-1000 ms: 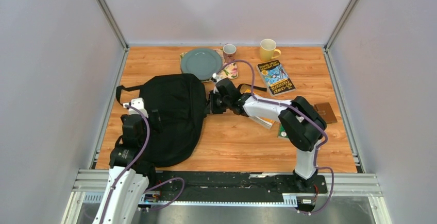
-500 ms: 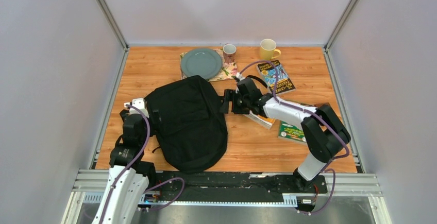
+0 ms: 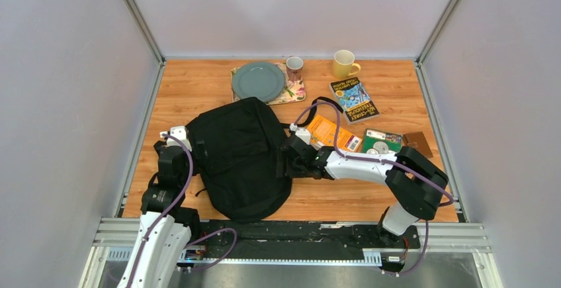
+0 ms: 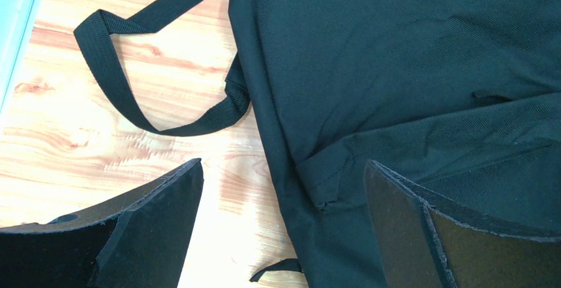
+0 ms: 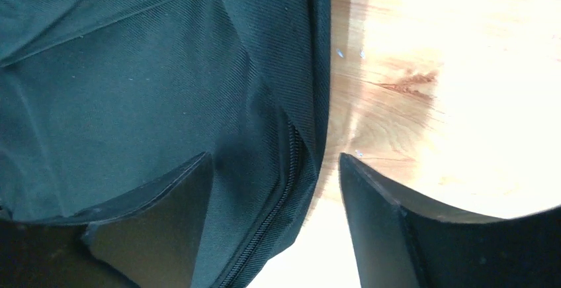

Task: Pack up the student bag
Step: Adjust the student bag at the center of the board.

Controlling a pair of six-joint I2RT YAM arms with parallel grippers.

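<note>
— How is the wooden counter [image 3: 192, 86] enclosed?
— By pale grey walls [image 3: 291, 10]. The black bag [image 3: 238, 155] is laid left of centre; both the left claw [image 4: 283, 169] and right claw [image 5: 274, 159] are held open at its edges.

The student bag [image 3: 238, 159] was laid on the table [image 3: 198, 83], left of centre, a plate [image 3: 258, 81] set just behind it. A book [image 3: 354, 100] was placed behind and to its right.

Open tabletop [image 3: 331, 198] along the near edge, student bag [image 3: 238, 162] left, books [image 3: 357, 100] and mugs [image 3: 344, 63] beyond.
</note>
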